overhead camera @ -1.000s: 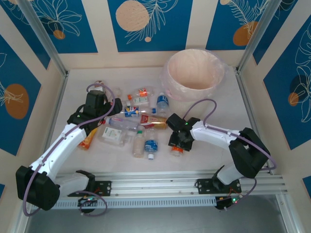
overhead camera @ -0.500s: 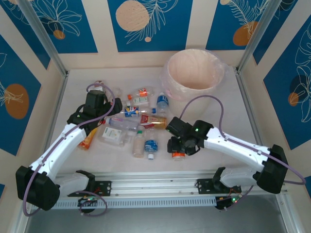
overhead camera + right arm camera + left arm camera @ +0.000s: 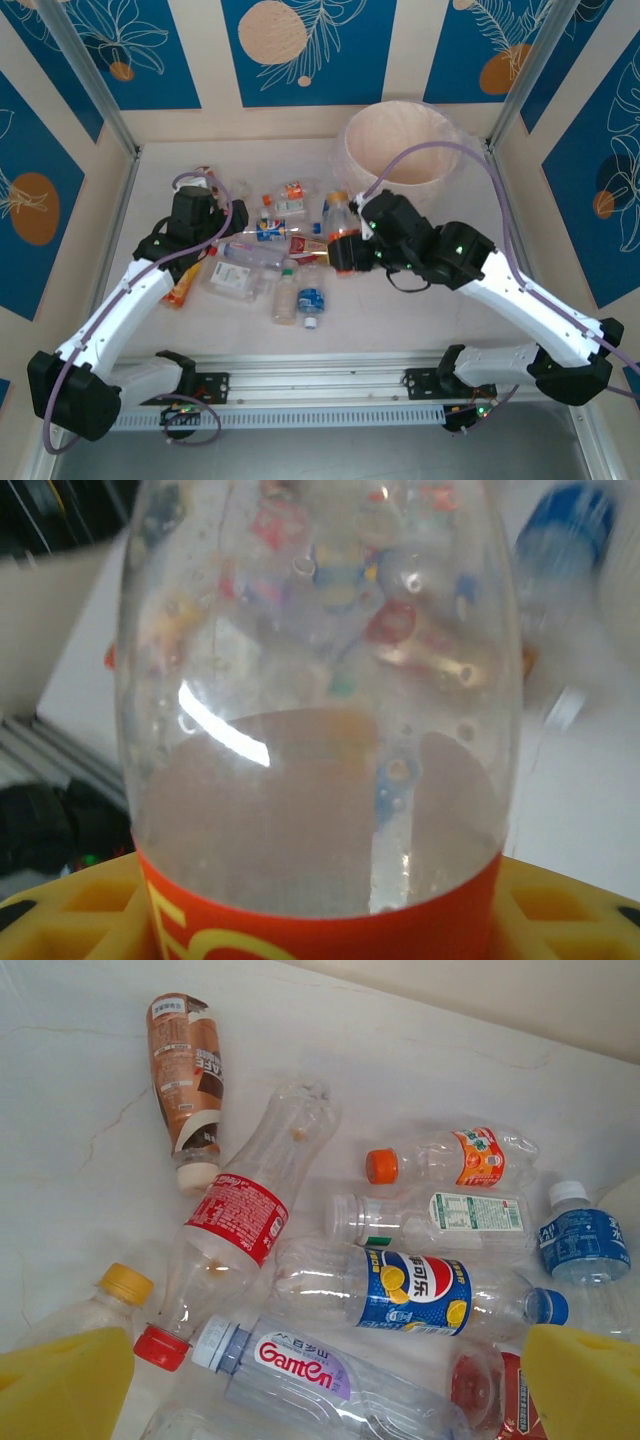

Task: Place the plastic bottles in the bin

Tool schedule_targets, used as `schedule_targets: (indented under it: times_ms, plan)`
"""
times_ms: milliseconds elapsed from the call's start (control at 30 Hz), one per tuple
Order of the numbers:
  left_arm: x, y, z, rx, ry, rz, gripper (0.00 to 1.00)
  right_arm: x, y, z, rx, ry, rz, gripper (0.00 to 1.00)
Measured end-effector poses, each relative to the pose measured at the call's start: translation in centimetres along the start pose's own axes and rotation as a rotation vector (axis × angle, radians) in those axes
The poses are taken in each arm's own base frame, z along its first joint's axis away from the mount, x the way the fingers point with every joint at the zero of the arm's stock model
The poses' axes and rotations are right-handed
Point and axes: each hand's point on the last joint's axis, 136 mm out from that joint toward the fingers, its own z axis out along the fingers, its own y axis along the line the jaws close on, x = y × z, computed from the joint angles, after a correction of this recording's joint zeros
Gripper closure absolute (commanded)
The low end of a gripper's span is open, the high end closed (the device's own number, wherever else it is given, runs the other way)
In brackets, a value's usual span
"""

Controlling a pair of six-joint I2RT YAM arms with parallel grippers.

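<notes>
My right gripper (image 3: 346,252) is shut on a clear bottle with an orange label (image 3: 340,222) and holds it in the air, in front of and left of the bin (image 3: 352,160), a big cream bucket with a thin bag liner. In the right wrist view that bottle (image 3: 320,680) rises from between my yellow fingers (image 3: 60,910). My left gripper (image 3: 232,222) stands open above the pile of plastic bottles on the table. Below its fingers (image 3: 65,1380) lie a Ganten bottle (image 3: 310,1370), a blue Pepsi one (image 3: 420,1290) and a red-labelled one (image 3: 235,1220).
More bottles lie about: a brown-labelled one (image 3: 185,1070), an orange-capped one (image 3: 470,1155), a blue-labelled one (image 3: 311,298) near the front. Walls close the table on three sides. The arms' base rail (image 3: 330,380) runs along the front edge.
My right arm has lifted the orange-labelled bottle off the table and carried it back and up toward the bin. The left arm has barely moved.
</notes>
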Motion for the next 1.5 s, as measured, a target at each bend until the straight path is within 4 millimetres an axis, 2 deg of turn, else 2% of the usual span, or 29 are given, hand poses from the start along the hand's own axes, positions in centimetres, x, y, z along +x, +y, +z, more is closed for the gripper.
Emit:
schedule_targets:
  times_ms: [100,233,333,533,700,867,1033,1133,1500]
  plan:
    - [0.0,0.0,0.0,-0.002,-0.001,0.000,0.00,-4.7,-1.6,-0.3,0.051,-0.123,0.003,0.69]
    - [0.0,0.0,0.0,-0.001,-0.001,0.000,0.00,-10.7,-5.7,-0.1,0.162,-0.237,0.060,0.73]
    - [0.0,0.0,0.0,0.002,0.001,-0.001,0.00,-14.5,-8.6,0.3,0.232,-0.293,0.100,0.73]
    - [0.1,-0.3,0.0,0.015,0.008,-0.001,0.01,-20.2,-11.8,1.2,0.311,-0.367,0.132,0.72]
    - [0.2,-0.3,0.0,0.016,0.009,0.000,0.00,-22.9,-14.5,3.2,0.367,-0.367,0.150,0.72]
    - [0.1,-0.3,0.0,0.015,0.008,0.000,0.01,-23.3,-17.6,6.1,0.437,-0.293,0.170,0.72]
    - [0.2,-0.3,0.0,0.015,0.009,0.000,0.01,-21.2,-20.0,7.9,0.498,-0.174,0.198,0.73]
    - [0.2,-0.2,0.0,0.014,0.009,0.000,0.01,-19.7,-20.9,7.9,0.525,-0.110,0.218,0.73]
    - [0.3,-0.2,0.2,0.011,0.014,0.001,0.00,-16.2,-24.2,7.5,0.596,0.017,0.288,0.73]
